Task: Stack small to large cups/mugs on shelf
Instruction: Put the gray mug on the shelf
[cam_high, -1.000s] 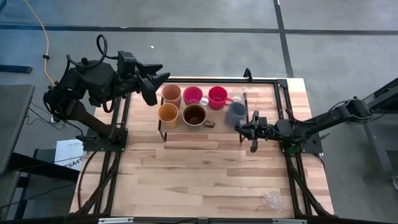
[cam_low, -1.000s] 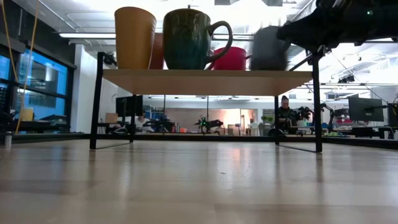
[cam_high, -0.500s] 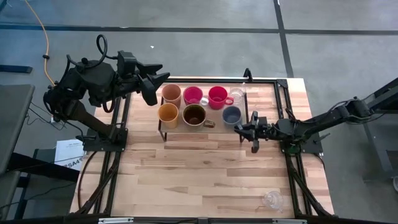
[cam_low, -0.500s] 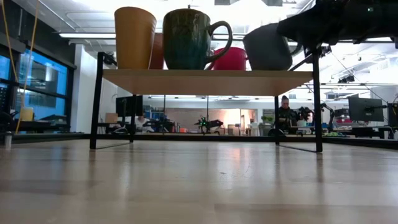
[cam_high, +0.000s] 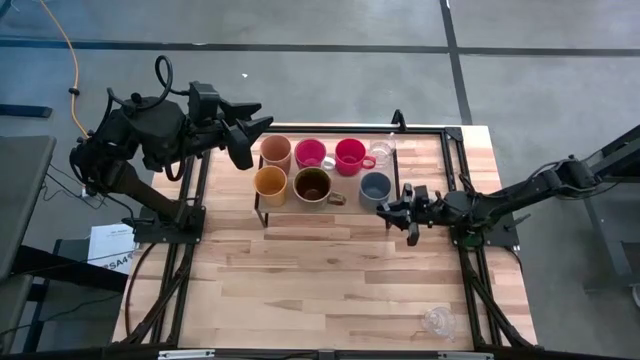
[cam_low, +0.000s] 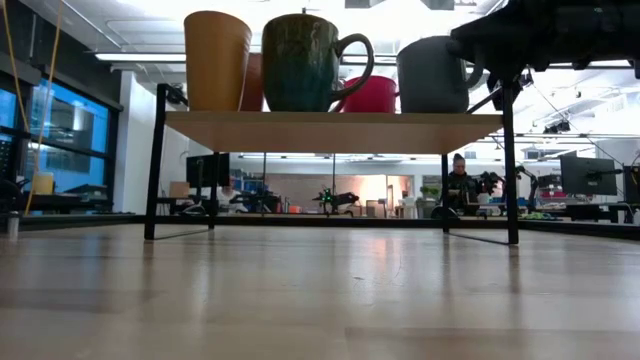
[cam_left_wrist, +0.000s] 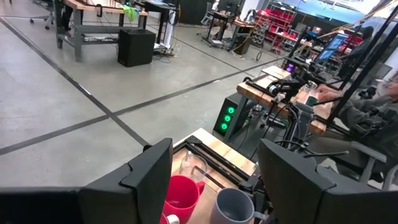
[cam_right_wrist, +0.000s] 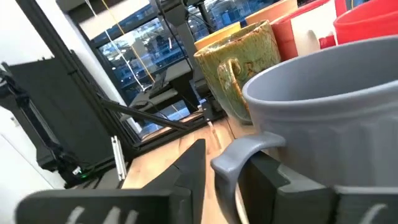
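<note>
The shelf (cam_high: 352, 203) carries seven vessels: peach tumbler (cam_high: 275, 152), pink cup (cam_high: 310, 152), red cup (cam_high: 350, 155) and a clear glass (cam_high: 381, 153) in the far row, and orange-yellow cup (cam_high: 270, 183), dark-brown mug (cam_high: 313, 184) and grey-blue mug (cam_high: 374, 186) in the near row. The grey-blue mug (cam_low: 432, 75) stands upright on its base on the plank. My right gripper (cam_high: 392, 212) is open just right of it, a finger on each side of its handle (cam_right_wrist: 233, 158). My left gripper (cam_high: 245, 135) hovers open off the shelf's far left corner. A second clear glass (cam_high: 437, 320) stands on the table. My right gripper comes level from the table's right, its fingers (cam_right_wrist: 186, 171) standing on either side of the grey-blue mug's handle (cam_right_wrist: 225, 180). Whether a finger touches the handle, I cannot tell. The mug rests upright on the shelf.
The black frame rails (cam_high: 455, 170) run along the table's right and left sides. Open tabletop (cam_high: 320, 280) lies nearer than the shelf. In the low view the room behind shows desks and a seated person (cam_low: 458, 180).
The grey-blue mug, tilted a second ago at the shelf's right end, has come down upright onto the plank. My right gripper has opened slightly.
</note>
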